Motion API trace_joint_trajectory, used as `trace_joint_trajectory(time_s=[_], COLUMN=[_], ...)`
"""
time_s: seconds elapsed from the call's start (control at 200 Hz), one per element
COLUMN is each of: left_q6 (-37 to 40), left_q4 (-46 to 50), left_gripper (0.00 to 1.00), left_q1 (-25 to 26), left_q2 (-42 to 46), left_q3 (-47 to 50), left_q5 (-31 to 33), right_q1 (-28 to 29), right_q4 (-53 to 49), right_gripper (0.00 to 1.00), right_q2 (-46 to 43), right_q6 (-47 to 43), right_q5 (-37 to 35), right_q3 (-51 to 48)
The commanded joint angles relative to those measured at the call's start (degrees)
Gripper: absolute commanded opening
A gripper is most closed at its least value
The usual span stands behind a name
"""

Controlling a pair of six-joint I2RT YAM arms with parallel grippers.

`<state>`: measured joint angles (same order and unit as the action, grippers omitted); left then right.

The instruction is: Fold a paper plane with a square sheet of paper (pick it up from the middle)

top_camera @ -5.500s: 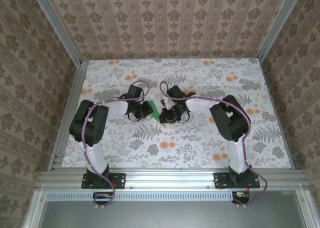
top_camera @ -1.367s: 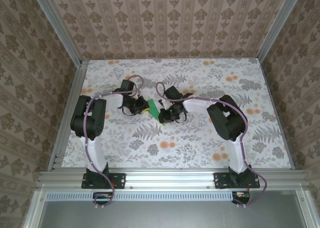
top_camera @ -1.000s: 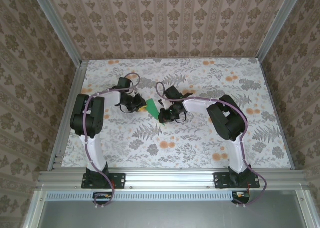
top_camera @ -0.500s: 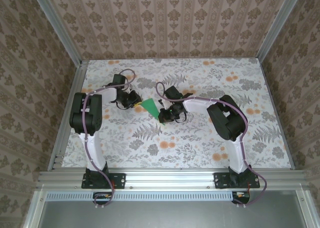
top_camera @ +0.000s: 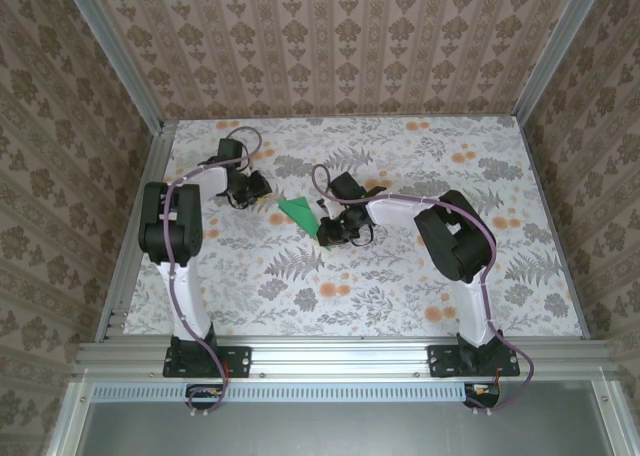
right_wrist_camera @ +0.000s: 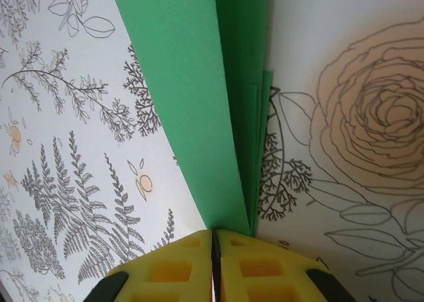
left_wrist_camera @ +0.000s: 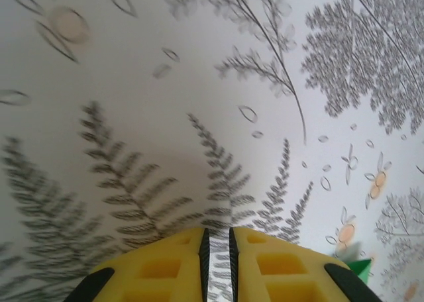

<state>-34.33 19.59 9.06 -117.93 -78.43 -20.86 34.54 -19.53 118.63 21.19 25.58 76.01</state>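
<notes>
The green sheet of paper point(top_camera: 297, 211) lies on the table folded into a narrow pointed plane shape, its tip toward the right. In the right wrist view its stacked layers point(right_wrist_camera: 192, 83) run up from the fingers, one flap raised. My right gripper point(top_camera: 326, 232) point(right_wrist_camera: 213, 234) is shut on the paper's near end. My left gripper point(top_camera: 260, 186) point(left_wrist_camera: 216, 233) hangs to the left of the paper, apart from it. Its yellow pads point(left_wrist_camera: 165, 262) are almost together with a thin empty slit between them. A green corner of the paper point(left_wrist_camera: 358, 267) peeks in at the lower right of that view.
The floral tabletop point(top_camera: 400, 286) stretches out around both arms. Aluminium frame rails point(top_camera: 135, 226) border the left, right and near sides, and patterned walls point(top_camera: 330, 46) close off the back and sides.
My left gripper slid up and to the left, off the paper, and now hangs free of it. The green flap it covered lies spread out to the left. The right gripper has kept its grip.
</notes>
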Motion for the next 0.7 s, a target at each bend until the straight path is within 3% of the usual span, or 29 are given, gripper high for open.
trace_joint_trajectory(time_s=[0.0,0.34,0.695], left_q6=[1.66,-0.64,-3.85], left_q4=[2.46,-1.13,-12.02], left_gripper=[0.21,0.21,0.19], left_q1=[-0.48,6.54,16.78], left_q2=[4.25,19.32,26.61], left_q3=[-0.12,13.79,27.45], left_q5=[3.09,5.38,5.04], right_q1=[-0.18,-0.09,-0.53], right_q4=[-7.81,-4.5,-3.38], right_gripper=[0.12,0.13,0.13], right_q2=[0.66,-4.31,-6.53], right_q6=[0.02,0.9,1.05], right_q5=[-6.69,-2.8,0.27], right_q3=[-3.09,-3.75,-8.48])
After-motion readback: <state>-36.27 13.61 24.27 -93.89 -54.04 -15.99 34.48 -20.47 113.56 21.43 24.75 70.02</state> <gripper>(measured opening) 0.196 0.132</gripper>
